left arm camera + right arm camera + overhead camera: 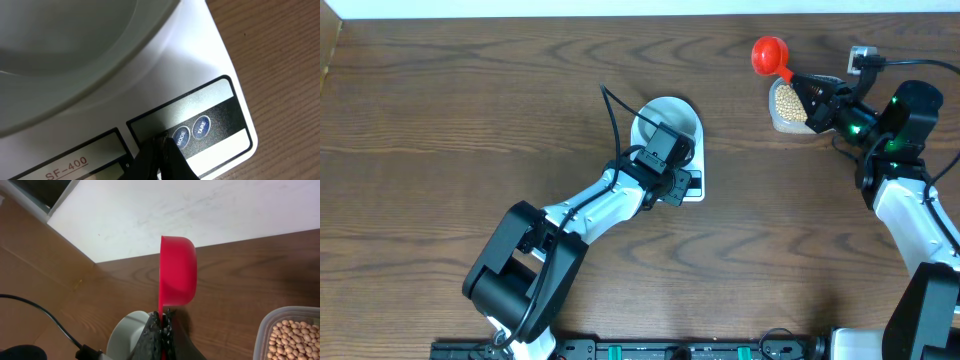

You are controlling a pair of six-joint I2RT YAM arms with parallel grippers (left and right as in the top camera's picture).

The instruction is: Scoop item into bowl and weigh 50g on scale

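Overhead: fixed high, looking straight down on the table point(440, 100), wide enough to take in most of it. Left wrist: aimed down, very close over the scale point(220, 70), framing only its button corner and a blurred curve, probably the bowl point(75, 45). Right wrist: low and near, facing the table's far edge past the red scoop point(177, 272). Shared with overhead: scoop, bean tub point(262, 329), scale, bowl.

Dark wood-grain table point(460, 110), white wall point(165, 210) along its far edge, even indoor light
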